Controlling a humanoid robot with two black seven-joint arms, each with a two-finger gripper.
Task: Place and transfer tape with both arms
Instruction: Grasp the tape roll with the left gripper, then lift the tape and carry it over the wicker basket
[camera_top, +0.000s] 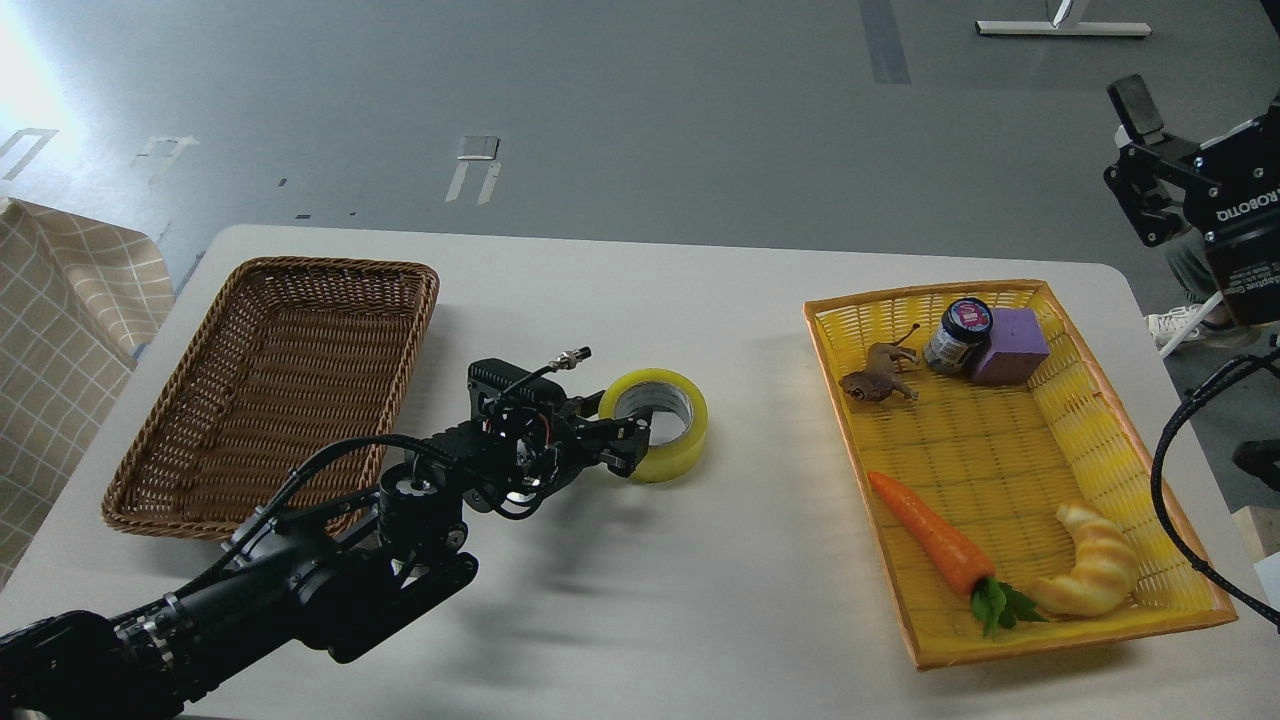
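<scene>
The tape (668, 425), a yellow roll with a grey-white core, lies flat on the white table (640, 590) near its middle. My left arm comes in from the lower left. Its gripper (628, 446) is low at the roll's left side. One finger is at the rim of the hole and the other is outside the wall, with a gap between them. My right gripper (1136, 155) is held high beyond the table's far right corner, open and empty, far from the tape.
A brown wicker basket (200, 400) stands at the left. A yellow tray (1150, 470) at the right holds a toy lion (877, 378), a dark jar (958, 334), a purple block (1010, 345), a carrot (930, 535) and a croissant (1095, 575).
</scene>
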